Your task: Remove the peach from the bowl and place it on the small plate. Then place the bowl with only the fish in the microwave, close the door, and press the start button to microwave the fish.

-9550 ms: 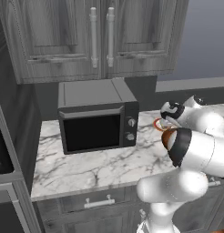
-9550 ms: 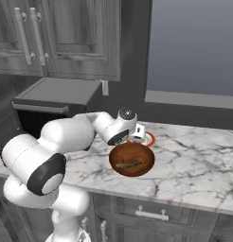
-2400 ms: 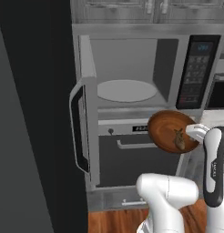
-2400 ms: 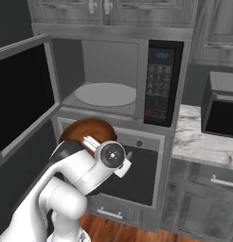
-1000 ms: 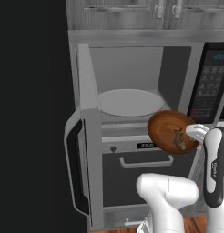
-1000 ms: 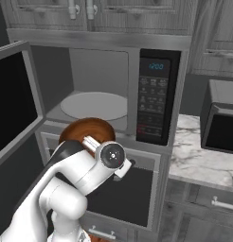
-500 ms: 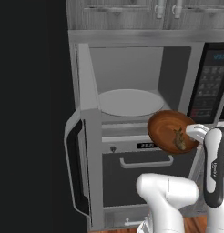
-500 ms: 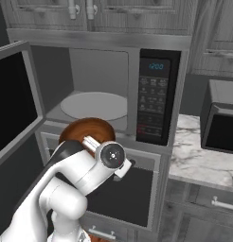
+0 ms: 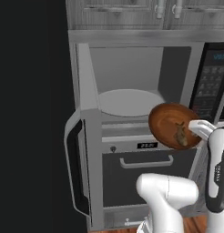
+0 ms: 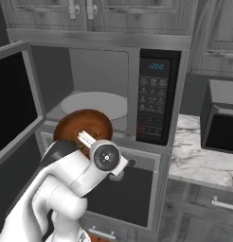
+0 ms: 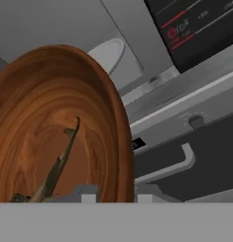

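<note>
My gripper (image 9: pixel 194 129) is shut on the rim of the brown wooden bowl (image 9: pixel 172 125), holding it steeply tilted in front of the open microwave (image 9: pixel 132 68), just below and right of the cavity mouth. The small fish (image 9: pixel 180 134) lies inside the bowl, near the gripped edge. In the hand view, the bowl (image 11: pixel 57 123) with the fish (image 11: pixel 57 168) rises from my gripper (image 11: pixel 116 194), whose fingers clamp the rim. The right base view shows the bowl (image 10: pixel 84 124) above my hand (image 10: pixel 85 138). The microwave door (image 9: pixel 79 168) stands swung open to the left. The peach and the small plate are out of view.
A white turntable (image 9: pixel 129 102) lies in the microwave cavity. The dark control panel (image 10: pixel 156 94) is on its right. Below is a drawer with a handle (image 9: pixel 146 160). A second microwave (image 10: pixel 222 124) sits on a marble counter (image 10: pixel 199 163) at the right.
The base has driven from the counter to the open microwave, carrying the bowl in my grip. Over the last second my gripper has lifted the bowl slightly.
</note>
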